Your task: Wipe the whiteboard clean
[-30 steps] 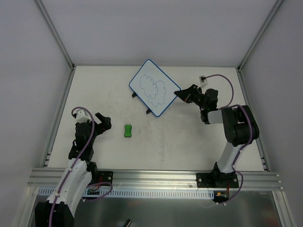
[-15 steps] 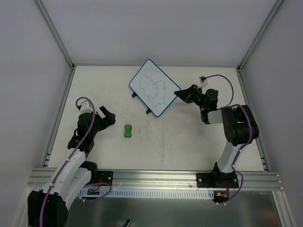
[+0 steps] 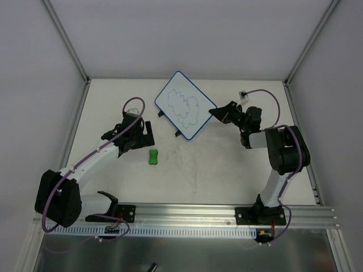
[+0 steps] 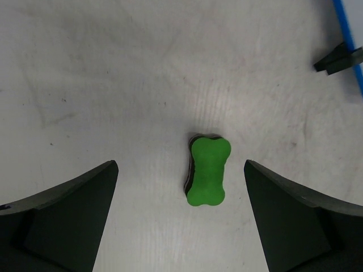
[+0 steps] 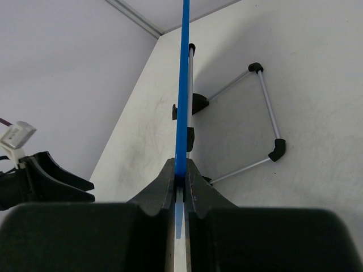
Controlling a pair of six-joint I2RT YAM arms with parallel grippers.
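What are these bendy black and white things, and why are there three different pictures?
They are two robot arms bolted to the near edge of a table. Each arm ends in a gripper with two fingers, like a pincher. The big picture comes from a camera looking down from above. The other two come from small cameras on the arms' wrists, so you see each arm's own fingers up close.

On the table lies a green eraser shaped like a little bone. The left gripper is open and aimed at it, not touching. In its wrist picture the eraser shows between the two dark fingers.

The right gripper pinches the blue rim of a whiteboard with a cloud-like scribble on it. Its wrist picture shows the board edge-on, as a thin blue line.
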